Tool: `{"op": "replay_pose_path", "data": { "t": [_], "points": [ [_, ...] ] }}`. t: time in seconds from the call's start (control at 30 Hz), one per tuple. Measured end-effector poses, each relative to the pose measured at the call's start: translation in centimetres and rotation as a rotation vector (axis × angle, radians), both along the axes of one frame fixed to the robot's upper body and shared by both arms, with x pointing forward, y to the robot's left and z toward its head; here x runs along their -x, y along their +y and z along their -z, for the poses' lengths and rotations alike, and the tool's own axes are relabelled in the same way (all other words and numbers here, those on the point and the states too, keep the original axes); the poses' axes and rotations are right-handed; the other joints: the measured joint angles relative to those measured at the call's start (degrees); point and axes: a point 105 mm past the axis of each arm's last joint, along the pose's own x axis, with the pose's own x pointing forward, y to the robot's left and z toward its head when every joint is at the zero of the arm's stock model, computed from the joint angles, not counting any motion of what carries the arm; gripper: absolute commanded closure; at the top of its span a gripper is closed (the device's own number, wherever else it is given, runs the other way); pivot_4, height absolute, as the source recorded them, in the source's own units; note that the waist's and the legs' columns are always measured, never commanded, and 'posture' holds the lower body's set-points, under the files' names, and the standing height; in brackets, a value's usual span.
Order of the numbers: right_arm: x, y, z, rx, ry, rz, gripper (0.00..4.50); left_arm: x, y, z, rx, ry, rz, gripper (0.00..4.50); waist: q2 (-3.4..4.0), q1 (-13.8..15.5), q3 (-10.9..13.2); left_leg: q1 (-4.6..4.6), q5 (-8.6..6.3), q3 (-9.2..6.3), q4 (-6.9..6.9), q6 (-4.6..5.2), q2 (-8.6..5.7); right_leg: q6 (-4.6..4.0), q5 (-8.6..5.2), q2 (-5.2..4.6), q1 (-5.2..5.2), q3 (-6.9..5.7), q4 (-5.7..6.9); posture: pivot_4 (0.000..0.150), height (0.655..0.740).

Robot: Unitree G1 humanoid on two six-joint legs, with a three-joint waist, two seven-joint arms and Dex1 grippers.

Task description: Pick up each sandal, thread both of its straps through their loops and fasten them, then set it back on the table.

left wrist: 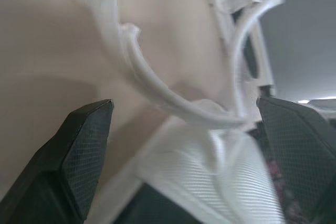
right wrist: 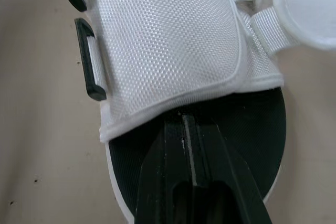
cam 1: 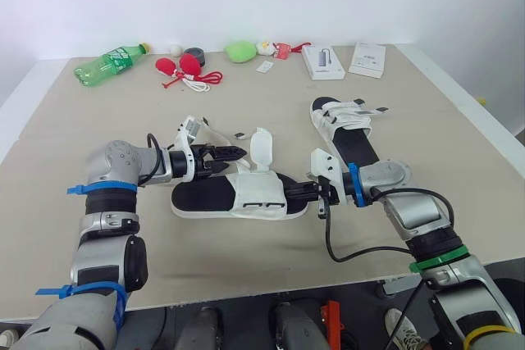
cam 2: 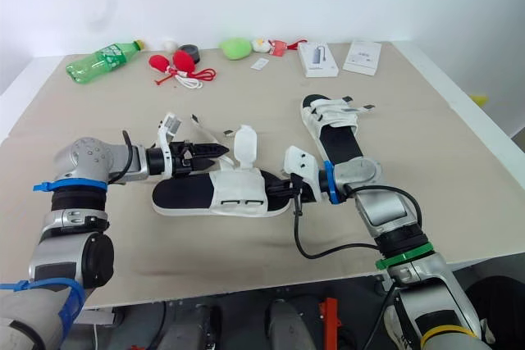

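White-mesh sandal (cam 1: 238,198) lies flat mid-table (cam 1: 98,129), between my two claws. The second sandal (cam 1: 349,133) sits well apart, farther back on my right.

- My right claw (cam 1: 297,193) is closed, fingers together. Its tips sit at the edge of the mesh upper, resting on the black footbed (right wrist: 262,129). I read that as a pin-down, not a grab.
- My left claw (cam 1: 228,155) is spread wide on the other side. A thin loose strap (left wrist: 152,85) curves across the gap between its fingers (left wrist: 86,145), not pinched yet.
- The padded flap (cam 1: 260,149) stands up, unfastened.

Step in hand, I judge: catch the strap end. To do it well:
- Close near the strap's free tip (webbing looks limp, so a mid-length grip would leave the end flopping).
- Press the sole down with my right claw so it can't skid.
- Steer the tip toward the black loops (right wrist: 86,59) on the upper's edge.

Whether the strap is twisted I can't tell.
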Motion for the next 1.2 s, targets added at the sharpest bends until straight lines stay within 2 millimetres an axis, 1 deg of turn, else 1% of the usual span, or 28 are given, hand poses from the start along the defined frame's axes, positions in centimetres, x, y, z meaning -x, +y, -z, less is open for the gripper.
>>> {"op": "replay_pose_path", "data": {
  "t": [0.07, 0.13, 0.23, 0.37, 0.53, 0.63, 0.7, 0.83, 0.97, 1.2],
  "points": [
    [0.0, 0.0, 0.0, 0.000, 0.000, 0.000, 4.47, 0.1, 0.0, -0.5, 0.040, 0.026, 0.009, 0.00, 0.00, 0.0, 0.0, 0.00, 0.01, -0.01, 0.00, -0.02, 0.00, 0.11, -0.07, 0.00, 0.00, 0.00, 0.00, 0.150, 0.7400],
    [0.0, 0.0, 0.0, 0.000, 0.000, 0.000, 4.47, 0.2, 0.0, -0.6, 0.060, 0.057, 0.019, 0.00, 0.00, 0.0, 0.0, 0.00, 0.02, -0.01, 0.00, -0.03, -0.01, 0.14, -0.08, 0.00, 0.01, 0.00, 0.00, 0.150, 0.7400],
    [0.0, 0.0, 0.0, 0.000, 0.001, 0.000, 4.47, 0.3, -0.3, -0.2, 0.072, 0.131, 0.026, 0.00, 0.00, 0.0, 0.0, 0.00, 0.02, -0.01, 0.00, -0.03, -0.02, 0.14, -0.07, -0.01, 0.01, 0.00, 0.00, 0.150, 0.7400],
    [0.0, 0.0, 0.0, -0.001, 0.001, 0.000, 4.47, 0.2, -0.3, 0.3, 0.061, 0.176, 0.014, 0.00, 0.00, -0.1, 0.0, 0.01, 0.01, -0.01, 0.00, -0.04, -0.01, -0.02, 0.02, -0.01, 0.00, 0.00, 0.01, 0.150, 0.7400],
    [0.0, 0.0, 0.0, -0.001, 0.001, 0.000, 4.47, -0.1, -0.3, 0.4, 0.051, 0.176, -0.005, 0.00, 0.00, -0.1, 0.0, 0.01, 0.03, -0.02, -0.01, -0.06, -0.01, -0.06, 0.07, -0.02, 0.00, 0.00, 0.02, 0.150, 0.7400],
    [0.0, 0.0, 0.0, -0.001, 0.001, -0.001, 4.47, -0.7, -0.4, 0.5, 0.053, 0.171, -0.028, 0.00, 0.00, -0.1, 0.0, 0.01, 0.10, -0.03, 0.00, -0.18, -0.02, 0.02, 0.07, -0.01, 0.01, 0.00, 0.02, 0.150, 0.7400],
    [0.0, 0.1, -0.1, -0.001, -0.001, -0.002, 4.47, -1.1, -0.5, 0.4, 0.054, 0.165, -0.042, 0.00, 0.00, -0.1, 0.0, 0.01, 0.15, -0.04, -0.01, -0.24, -0.02, 0.23, -0.02, 0.00, 0.01, -0.01, 0.02, 0.150, 0.7400],
    [0.1, 0.1, -0.1, -0.002, -0.004, -0.004, 4.47, -1.8, -0.9, 0.3, 0.055, 0.147, -0.062, 0.00, 0.00, -0.1, 0.0, 0.01, 0.21, -0.03, 0.00, -0.24, -0.03, 0.29, 0.02, 0.00, 0.02, -0.01, 0.02, 0.150, 0.7400],
    [0.1, 0.2, -0.3, -0.002, -0.010, -0.008, 4.47, -2.1, -1.4, 0.2, 0.062, 0.132, -0.059, 0.00, 0.00, -0.1, 0.0, 0.00, 0.21, -0.03, -0.01, -0.24, -0.05, 0.30, 0.02, -0.01, 0.02, 0.01, 0.02, 0.150, 0.7400],
    [0.2, 0.2, -0.3, 0.001, -0.011, -0.008, 4.47, -2.1, -1.5, 0.1, 0.042, 0.134, -0.037, 0.00, 0.00, -0.1, 0.0, -0.01, 0.21, -0.04, -0.01, -0.24, -0.05, 0.30, 0.01, 0.00, 0.02, 0.01, 0.02, 0.150, 0.7400]
  ]
}}
